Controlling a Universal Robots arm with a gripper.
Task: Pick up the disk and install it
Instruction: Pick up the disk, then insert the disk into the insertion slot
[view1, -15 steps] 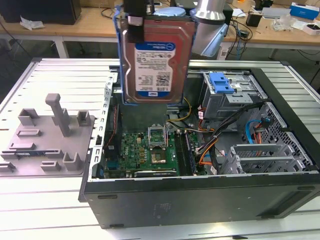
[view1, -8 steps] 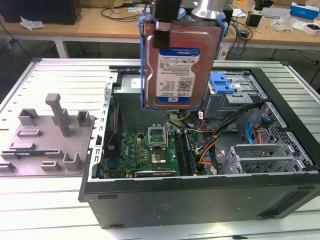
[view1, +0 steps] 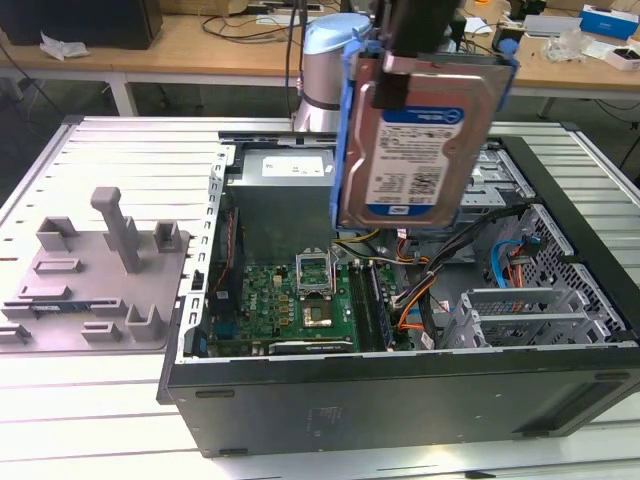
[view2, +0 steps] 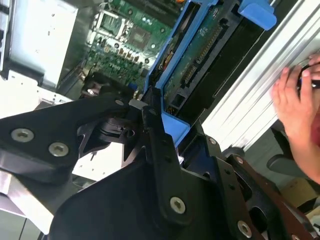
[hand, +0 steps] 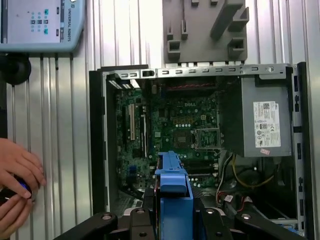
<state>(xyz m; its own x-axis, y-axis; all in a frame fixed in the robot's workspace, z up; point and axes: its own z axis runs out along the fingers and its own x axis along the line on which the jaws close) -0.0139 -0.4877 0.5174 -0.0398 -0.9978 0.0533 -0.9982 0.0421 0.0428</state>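
Observation:
The disk (view1: 415, 140) hangs upright above the open computer case (view1: 400, 385), silver with a white-and-blue label and a blue carrier bracket around it. My gripper (view1: 425, 55) is shut on its upper end, at the top of the exterior view. In the second wrist view the disk's green circuit-board side (view2: 200, 55) and blue bracket run away from the black fingers (view2: 150, 112) of the gripper (view2: 175, 127). In the first wrist view the bracket's blue edge (hand: 172, 192) sticks out between the jaws of the gripper (hand: 175, 220), over the motherboard (hand: 175, 125).
Inside the case are a grey power-supply box (view1: 285, 195), cables and metal drive cages (view1: 520, 315). A grey fixture plate (view1: 95, 280) lies at the exterior view's left. A person's hand (hand: 17, 172) rests beside the case on the ribbed table (hand: 65, 125), near a control pendant (hand: 40, 25).

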